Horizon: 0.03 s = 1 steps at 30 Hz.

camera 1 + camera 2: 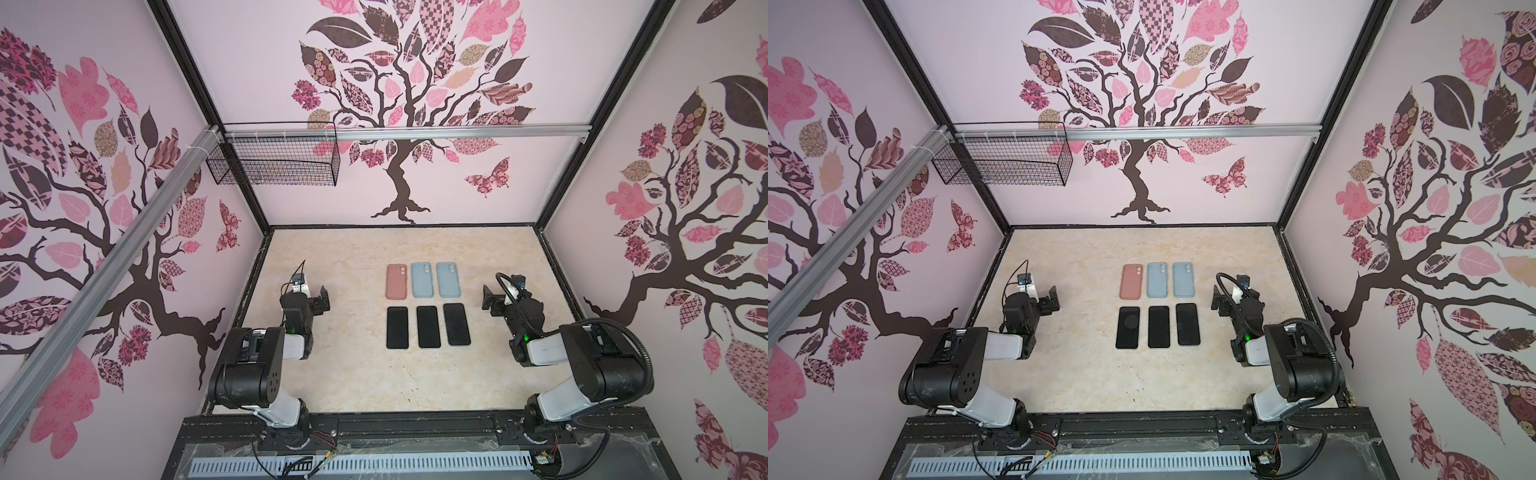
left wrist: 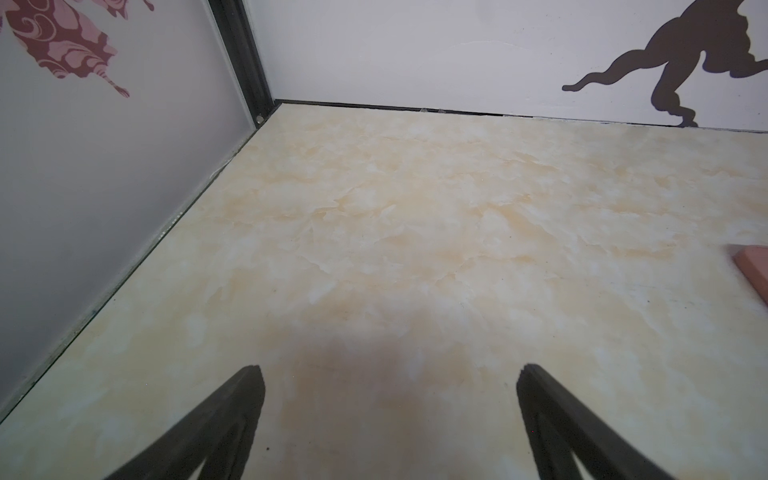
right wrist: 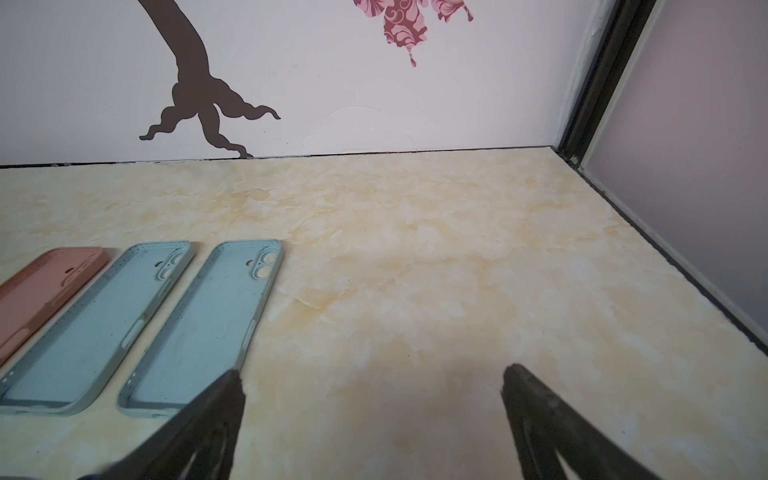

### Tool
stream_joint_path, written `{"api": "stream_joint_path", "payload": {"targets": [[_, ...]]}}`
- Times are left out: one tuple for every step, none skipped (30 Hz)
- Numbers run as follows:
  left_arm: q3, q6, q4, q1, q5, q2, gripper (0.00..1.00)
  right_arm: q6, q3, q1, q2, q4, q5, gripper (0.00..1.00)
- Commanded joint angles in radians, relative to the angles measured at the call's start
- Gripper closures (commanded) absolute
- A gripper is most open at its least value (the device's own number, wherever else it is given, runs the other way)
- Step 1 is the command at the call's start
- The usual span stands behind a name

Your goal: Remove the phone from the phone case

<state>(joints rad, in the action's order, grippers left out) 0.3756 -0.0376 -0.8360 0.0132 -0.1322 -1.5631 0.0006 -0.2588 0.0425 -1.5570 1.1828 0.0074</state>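
Both claws wide and empty; phones and cases lie apart on the worktop (image 1: 353,374).

In both top views you have the pink case (image 1: 396,281) and two blue cases (image 1: 422,279) in a row at frame centre, with three dark phones (image 1: 428,326) just below them and apart from them. The left claw (image 1: 324,297) stands left of the row and the right claw (image 1: 486,297) right of it. In the left wrist view the jaws are spread over bare worktop, and only a corner of the pink case shows. In the right wrist view the cases lie hollow side up and look empty, so the job is not done. The outer blue case (image 3: 208,324) sits just beside one finger (image 3: 224,399), and a low sweep inward would likely catch its rim and shove it into its neighbour.
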Motion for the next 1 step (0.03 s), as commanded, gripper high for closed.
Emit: {"api": "stream_joint_path", "payload": {"targets": [[0.014,0.003,-0.014,0.007,0.032,0.010,0.02,0.010,-0.012,-0.005,-0.011,0.011,0.011,0.01]]}}
